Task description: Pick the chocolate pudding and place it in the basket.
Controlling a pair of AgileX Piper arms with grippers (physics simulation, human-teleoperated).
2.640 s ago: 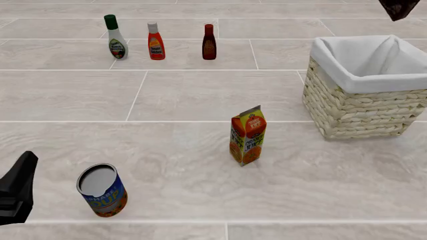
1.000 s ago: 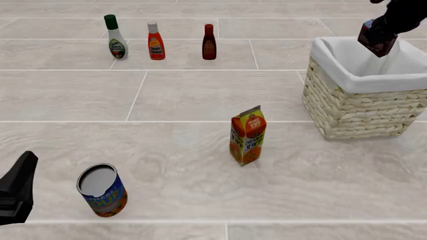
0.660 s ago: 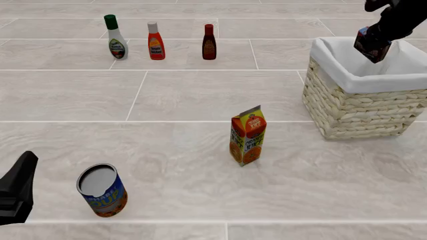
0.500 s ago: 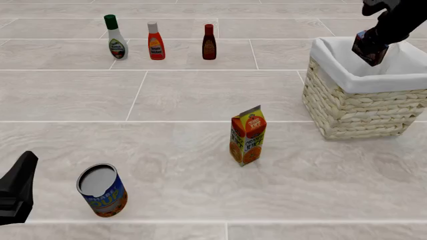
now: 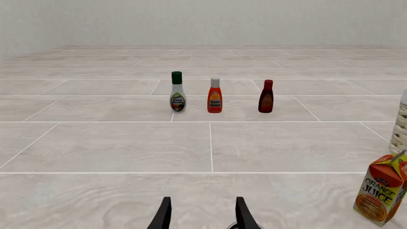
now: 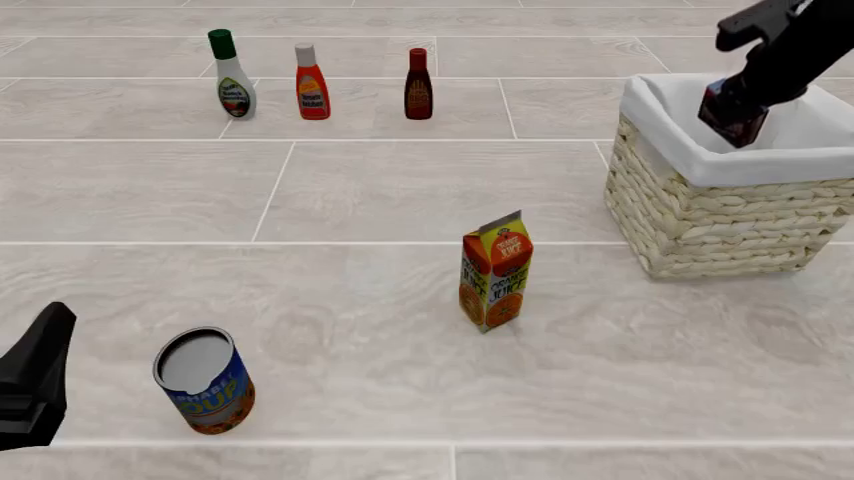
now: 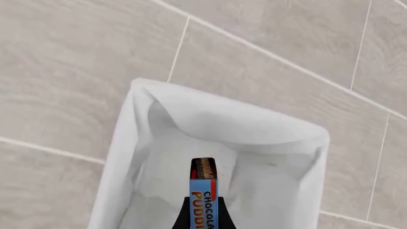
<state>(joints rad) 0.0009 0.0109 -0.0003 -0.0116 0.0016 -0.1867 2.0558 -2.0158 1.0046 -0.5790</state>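
The chocolate pudding (image 6: 733,110), a small dark box, hangs tilted just inside the basket's (image 6: 694,215) open top, held by my right gripper (image 6: 742,98), which is shut on it. In the right wrist view the pudding box (image 7: 203,196) shows its blue edge, gripped between the fingers, above the basket's white cloth lining (image 7: 210,124). My left gripper (image 5: 202,220) is open near the table's front left with nothing between its fingers; its dark body (image 6: 34,375) shows at the left edge of the front view.
An orange juice carton (image 6: 495,270) stands mid-table, left of the basket. A blue soup can (image 6: 204,380) sits near the front left beside my left arm. Three bottles (image 6: 312,83) line the far side: green-capped, red, and dark brown.
My right gripper has come down from the upper right with the pudding, lowering it from above the basket's far rim to inside its opening. The left arm has stayed still.
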